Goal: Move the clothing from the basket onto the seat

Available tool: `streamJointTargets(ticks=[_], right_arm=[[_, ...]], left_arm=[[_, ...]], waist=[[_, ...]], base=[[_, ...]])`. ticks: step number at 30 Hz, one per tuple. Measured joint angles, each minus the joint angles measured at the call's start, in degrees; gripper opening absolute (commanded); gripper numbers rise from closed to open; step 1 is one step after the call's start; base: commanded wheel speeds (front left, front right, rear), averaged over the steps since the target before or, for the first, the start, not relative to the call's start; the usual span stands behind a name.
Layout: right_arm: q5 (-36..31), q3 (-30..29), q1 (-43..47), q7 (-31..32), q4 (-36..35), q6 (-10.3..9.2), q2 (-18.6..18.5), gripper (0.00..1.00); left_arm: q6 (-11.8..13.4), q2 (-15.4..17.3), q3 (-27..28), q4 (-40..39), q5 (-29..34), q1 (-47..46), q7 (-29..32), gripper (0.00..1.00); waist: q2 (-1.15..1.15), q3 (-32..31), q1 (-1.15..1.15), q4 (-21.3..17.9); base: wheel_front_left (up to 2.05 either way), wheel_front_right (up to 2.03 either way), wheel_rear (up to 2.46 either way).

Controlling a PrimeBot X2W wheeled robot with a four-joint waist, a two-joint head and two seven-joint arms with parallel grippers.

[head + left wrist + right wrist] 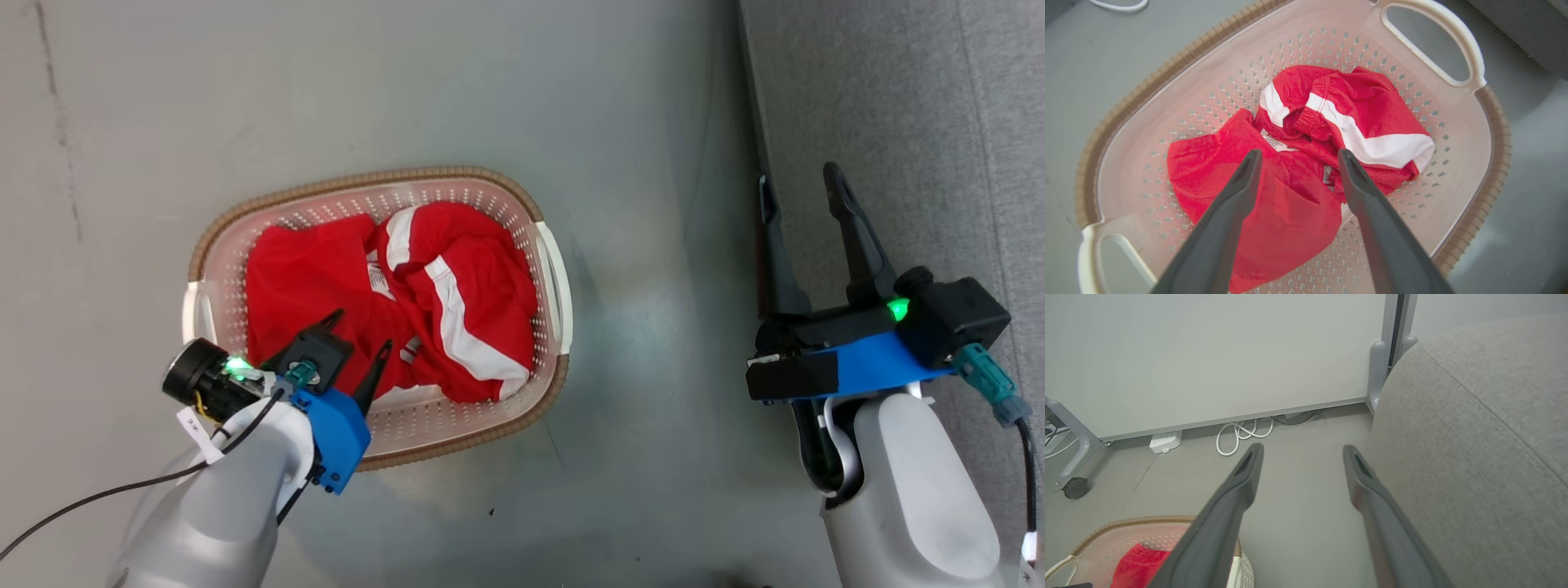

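Observation:
The cream basket [551, 269] with its brown rim stands on the floor and holds the red clothing [326, 278]: one plain crumpled garment at left and one with white stripes [465, 327] at right. My left gripper [359, 331] hangs open over the basket's near side, above the plain garment [1286, 204], with nothing between its fingers. The striped garment [1372, 122] lies just beyond the fingertips. My right gripper [804, 192] is open and empty at the edge of the grey seat [922, 122]. In the right wrist view the seat [1474, 437] sits to the gripper's [1302, 451] right.
Grey floor [637, 367] lies between basket and seat. In the right wrist view a white partition panel [1208, 355] stands ahead, with a coiled white cable [1241, 435], a power strip [1163, 442] and a castor wheel [1075, 486] at its foot.

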Motion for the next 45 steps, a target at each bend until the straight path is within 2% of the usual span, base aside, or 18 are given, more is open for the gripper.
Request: streamJointTargets(ticks=[6, 12, 17, 34, 35, 36, 37, 45], right_arm=[[-0.2, 0.0, -1.6, 0.0, -0.8, 0.00, 0.0, 1.00], [-0.2, -0.2, -2.8, 0.0, -1.8, 0.00, 0.0, 1.00], [-0.2, 0.0, -3.6, 0.0, -2.6, 0.00, 0.0, 1.00], [-0.2, -0.7, -4.1, 0.0, -5.0, 0.00, 0.0, 1.00], [-0.2, -0.8, -4.1, 0.0, -5.0, 0.00, 0.0, 1.00], [-0.2, -0.9, -4.1, 0.0, -5.0, 0.00, 0.0, 1.00], [-0.2, -0.9, -4.2, 0.0, -5.0, 0.00, 0.0, 1.00], [-0.2, -1.1, -4.3, 0.0, -4.6, 0.00, 0.0, 1.00]], left_arm=[[0.0, -0.3, -2.9, 8.2, -0.4, -3.2, 0.0, 1.00], [0.0, -1.1, -5.9, 12.4, -0.8, -6.5, 1.0, 1.00], [0.1, -0.6, -7.5, 13.8, -0.5, -9.1, 2.6, 1.00], [3.0, 0.1, -11.7, 15.1, 2.2, -14.2, 8.3, 1.00], [3.0, 0.1, -11.7, 15.1, 2.2, -14.4, 8.5, 0.55], [3.0, 0.1, -12.0, 15.2, 2.2, -14.6, 8.5, 0.02], [3.0, 0.1, -12.2, 15.2, 2.2, -14.8, 8.5, 0.00], [2.8, -0.5, -12.8, 15.2, 1.6, -15.0, 9.0, 0.00]], waist=[[0.00, 3.9, 0.00, -0.4], [0.00, 7.4, 0.00, -0.7], [0.00, 9.9, 0.00, -1.1], [0.00, 15.6, -0.01, -2.4], [0.00, 15.7, 0.00, -2.4], [0.00, 15.7, 0.00, -2.4], [0.00, 15.7, 0.00, -2.4], [0.00, 14.1, -0.01, -2.3]], base=[[0.00, 0.00, 0.00], [0.00, 0.00, 0.00], [0.00, 0.00, 0.00], [0.00, 0.00, 0.00], [0.00, 0.00, 0.00], [0.00, 0.00, 0.00], [0.00, 0.00, 0.00], [0.00, 0.00, 0.00]])
